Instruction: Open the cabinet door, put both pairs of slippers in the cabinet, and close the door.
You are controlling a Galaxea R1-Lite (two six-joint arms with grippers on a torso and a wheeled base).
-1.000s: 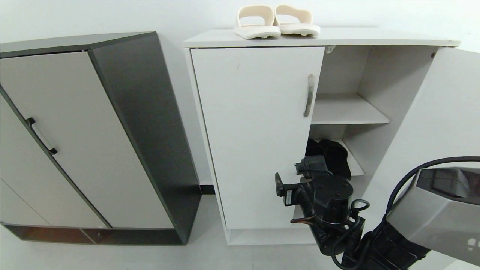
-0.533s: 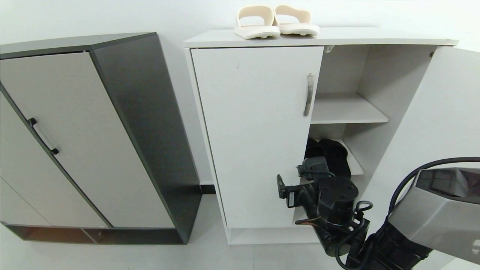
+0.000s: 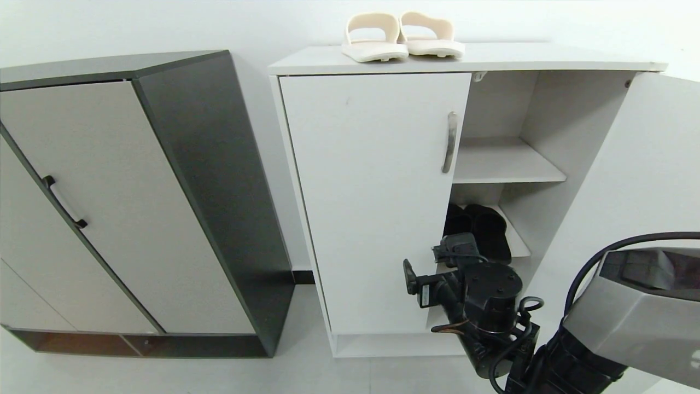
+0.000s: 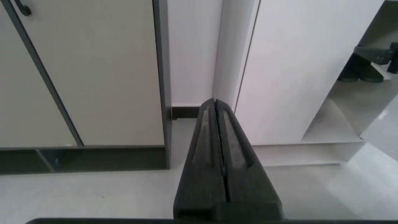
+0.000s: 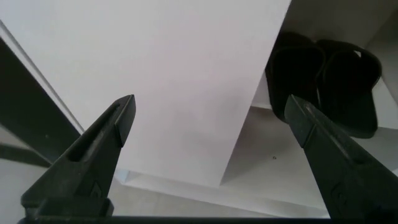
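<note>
A cream pair of slippers (image 3: 403, 37) rests on top of the white cabinet (image 3: 547, 59). The cabinet's right door (image 3: 629, 180) stands wide open; its left door (image 3: 377, 202) is closed. On the lower shelf lies a black pair of slippers (image 3: 481, 230) (image 5: 329, 81) (image 4: 373, 62). My right gripper (image 3: 432, 260) (image 5: 210, 106) hangs open and empty, low in front of the closed door's free edge, just short of the black pair. My left gripper (image 4: 215, 102) is shut on nothing, above the floor and facing the gap between the two cabinets.
A dark grey cabinet (image 3: 191, 164) with beige doors and a black handle (image 3: 63, 201) stands left of the white one. An upper shelf (image 3: 508, 164) inside is bare. Pale floor (image 3: 306, 375) runs in front.
The head camera has tilted slightly, so everything sits a little lower in the picture. My right arm has drawn back a little from the lower shelf. The black slippers have not moved.
</note>
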